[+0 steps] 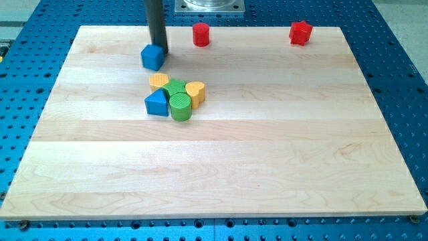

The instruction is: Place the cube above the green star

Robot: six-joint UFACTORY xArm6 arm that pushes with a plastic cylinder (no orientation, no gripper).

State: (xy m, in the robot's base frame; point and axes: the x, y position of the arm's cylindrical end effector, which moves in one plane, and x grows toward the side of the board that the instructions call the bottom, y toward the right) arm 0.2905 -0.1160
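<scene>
The blue cube (152,57) sits near the view's top left of the wooden board (267,154). My tip (160,51) touches the cube's upper right side. The green star (175,87) lies below the cube, in a tight cluster, partly hidden by the green cylinder (180,106) in front of it. The cube is apart from the cluster, above and slightly left of the star.
The cluster also holds a yellow block (159,81) at its upper left, a yellow heart (194,91) at its right and a blue block (156,103) at its lower left. A red cylinder (201,34) and a red star (301,33) stand along the top edge.
</scene>
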